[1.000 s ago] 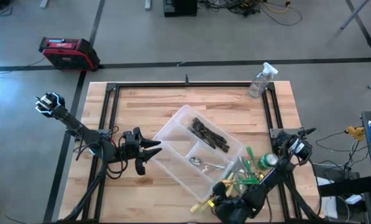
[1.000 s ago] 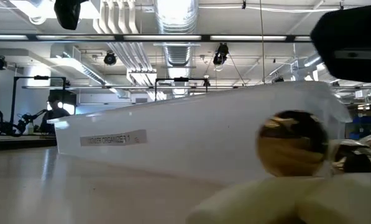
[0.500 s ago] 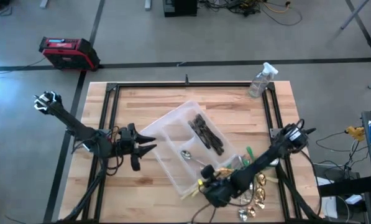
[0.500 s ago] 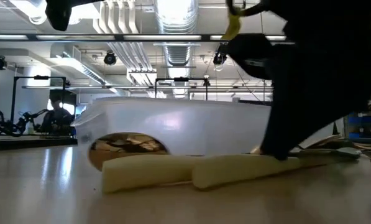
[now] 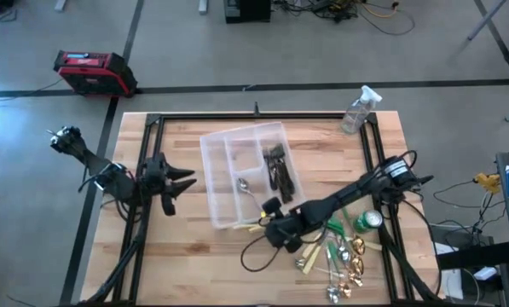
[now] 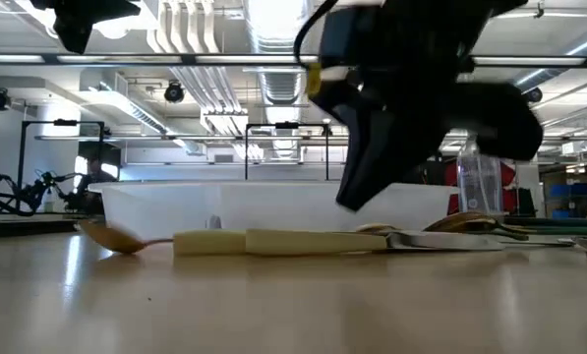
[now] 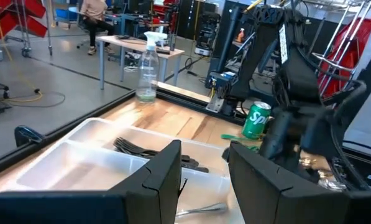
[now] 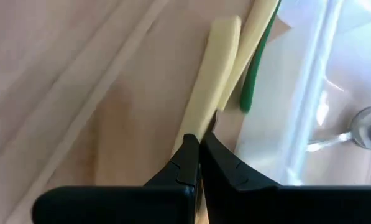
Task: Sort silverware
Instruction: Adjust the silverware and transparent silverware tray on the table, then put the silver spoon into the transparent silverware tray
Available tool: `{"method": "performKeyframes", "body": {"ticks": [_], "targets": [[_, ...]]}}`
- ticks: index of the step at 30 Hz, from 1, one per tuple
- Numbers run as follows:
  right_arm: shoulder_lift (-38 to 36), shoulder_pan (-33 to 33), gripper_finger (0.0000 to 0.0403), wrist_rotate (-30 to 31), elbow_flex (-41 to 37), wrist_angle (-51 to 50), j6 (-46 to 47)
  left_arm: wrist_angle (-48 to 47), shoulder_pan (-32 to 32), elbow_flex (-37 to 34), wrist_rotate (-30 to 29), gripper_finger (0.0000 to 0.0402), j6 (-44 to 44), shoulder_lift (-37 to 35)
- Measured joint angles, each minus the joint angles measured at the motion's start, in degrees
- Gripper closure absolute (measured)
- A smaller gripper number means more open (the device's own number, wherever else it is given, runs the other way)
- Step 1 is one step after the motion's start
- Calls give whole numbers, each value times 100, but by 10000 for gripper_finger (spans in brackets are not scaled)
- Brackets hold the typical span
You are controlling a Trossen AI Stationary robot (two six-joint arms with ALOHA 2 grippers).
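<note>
A clear tray (image 5: 224, 162) lies on the wooden table, with dark forks (image 5: 276, 166) in one compartment and a silver spoon (image 5: 245, 186) in another. My right gripper (image 5: 265, 223) is shut at the tray's near right corner, over a cream-yellow-handled knife (image 8: 219, 68) that lies flat on the table. More silverware (image 5: 339, 256), gold, green-handled and silver, lies scattered toward the near right. My left gripper (image 5: 186, 180) stands open just left of the tray, raised, with nothing between its fingers (image 7: 166, 168). My right gripper slants down from the table's right with its shut fingertips (image 8: 191, 149) over the cream-yellow handle (image 8: 204, 112), roughly along it. The knife lies flat on the table (image 6: 273, 241). Whether the tips touch it I cannot tell.
A green can (image 5: 370, 221) stands right of the scattered silverware. A clear spray bottle (image 5: 359, 109) stands at the far right corner. A black frame (image 5: 152, 124) borders the table. Bare wood lies near the left front.
My right gripper has swept from the near edge toward the left and far side, staying shut. The tray has slid toward the far left and turned squarer to the table. Silverware now lies spread at the near right. My left gripper has drawn back toward the left edge.
</note>
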Motion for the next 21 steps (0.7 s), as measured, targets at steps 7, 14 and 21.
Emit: {"method": "performKeyframes", "body": {"ticks": [7, 14, 21], "targets": [[-934, 224, 403, -253, 0, -1186, 1019, -83, 1, -4, 17, 283, 446, -154], [-1719, 448, 403, -627, -157, -2636, 2814, -77, 319, -4, 457, 283, 918, -286], [-1863, 1044, 403, -1016, -532, -2432, 3651, -61, 461, -11, 758, 283, 935, 190]]}}
